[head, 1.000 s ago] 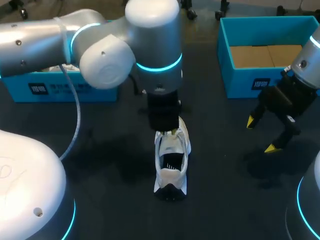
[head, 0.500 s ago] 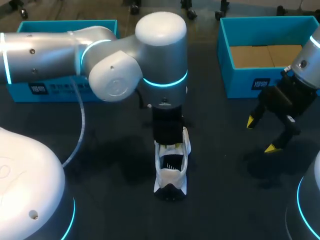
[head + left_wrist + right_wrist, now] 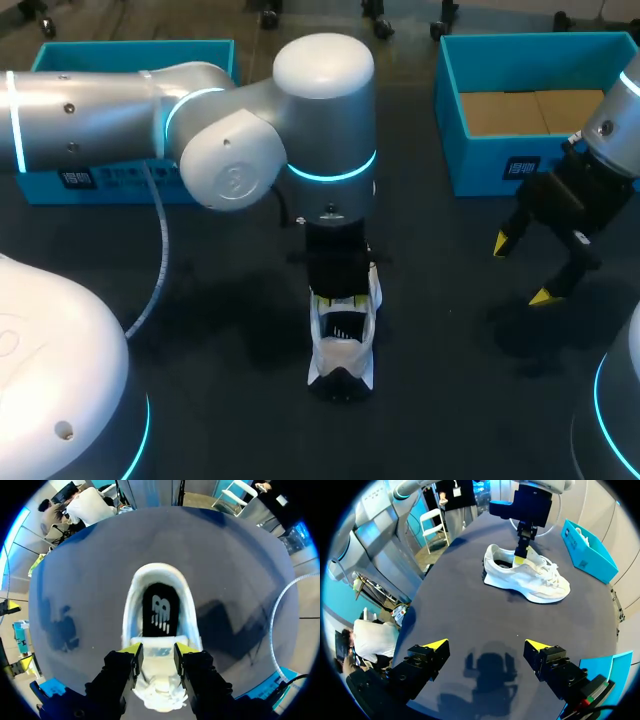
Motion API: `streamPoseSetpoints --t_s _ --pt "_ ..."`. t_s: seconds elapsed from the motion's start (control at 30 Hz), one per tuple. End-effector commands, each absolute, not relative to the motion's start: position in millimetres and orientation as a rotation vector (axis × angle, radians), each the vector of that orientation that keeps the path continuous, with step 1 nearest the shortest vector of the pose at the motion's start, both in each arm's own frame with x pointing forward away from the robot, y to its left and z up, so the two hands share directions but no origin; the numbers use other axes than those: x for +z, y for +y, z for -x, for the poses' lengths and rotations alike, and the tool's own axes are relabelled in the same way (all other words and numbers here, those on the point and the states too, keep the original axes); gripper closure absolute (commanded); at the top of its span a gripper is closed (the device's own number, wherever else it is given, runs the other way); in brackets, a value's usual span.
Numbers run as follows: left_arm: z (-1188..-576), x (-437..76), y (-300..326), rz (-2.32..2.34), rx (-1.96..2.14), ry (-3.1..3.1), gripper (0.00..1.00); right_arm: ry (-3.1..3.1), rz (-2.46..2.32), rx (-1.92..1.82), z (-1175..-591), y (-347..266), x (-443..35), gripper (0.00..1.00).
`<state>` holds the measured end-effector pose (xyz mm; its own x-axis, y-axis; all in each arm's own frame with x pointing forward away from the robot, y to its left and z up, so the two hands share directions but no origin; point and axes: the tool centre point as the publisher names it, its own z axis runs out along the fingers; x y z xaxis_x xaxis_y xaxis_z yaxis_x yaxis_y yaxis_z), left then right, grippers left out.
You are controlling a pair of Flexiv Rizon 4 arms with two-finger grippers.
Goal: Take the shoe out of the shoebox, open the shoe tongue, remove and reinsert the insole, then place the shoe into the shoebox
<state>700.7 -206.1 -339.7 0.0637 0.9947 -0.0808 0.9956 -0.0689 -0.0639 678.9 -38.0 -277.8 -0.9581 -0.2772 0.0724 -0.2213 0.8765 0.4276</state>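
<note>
where the left pincer (image 3: 157, 650) clasps the shoe tongue (image 3: 158, 653), right pincer (image 3: 486, 644) agape, empty, well apart

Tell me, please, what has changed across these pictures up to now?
The left tool moved along the shoe toward its heel and now sits at the tongue; its arm swung along with it. The shoe and the right tool stayed where they were.

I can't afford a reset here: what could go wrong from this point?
Nothing holds the shoe down: the right gripper hangs open, well aside. A pull by the left gripper at the tongue may lift or tip the whole shoe. It may also slide on the table.
</note>
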Motion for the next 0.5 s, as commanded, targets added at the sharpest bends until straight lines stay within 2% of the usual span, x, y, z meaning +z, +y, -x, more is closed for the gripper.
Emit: streamPoseSetpoints --t_s 0.03,0.07,0.1,0.13,0.23,0.5 --pt "-688 -299 -187 -2.205 -0.106 2.147 0.57 -2.916 -0.389 -0.636 -679 -37 -278 0.00" --pt "-686 -292 -185 -2.176 -0.115 2.174 0.51 -2.916 -0.389 -0.636 -679 -37 -278 0.00" --pt "-684 -285 -183 -2.147 -0.121 2.232 0.10 -2.916 -0.389 -0.636 -679 -37 -278 0.00" --pt "-681 -279 -182 -2.103 -0.141 2.313 0.00 -2.916 -0.389 -0.636 -679 -37 -278 0.00" --pt "-672 -261 -176 -1.867 -0.076 2.421 0.00 -2.916 -0.389 -0.636 -679 -37 -278 0.00" --pt "-672 -261 -176 -1.867 -0.076 2.421 0.00 -2.916 -0.389 -0.636 -679 -37 -278 0.00"
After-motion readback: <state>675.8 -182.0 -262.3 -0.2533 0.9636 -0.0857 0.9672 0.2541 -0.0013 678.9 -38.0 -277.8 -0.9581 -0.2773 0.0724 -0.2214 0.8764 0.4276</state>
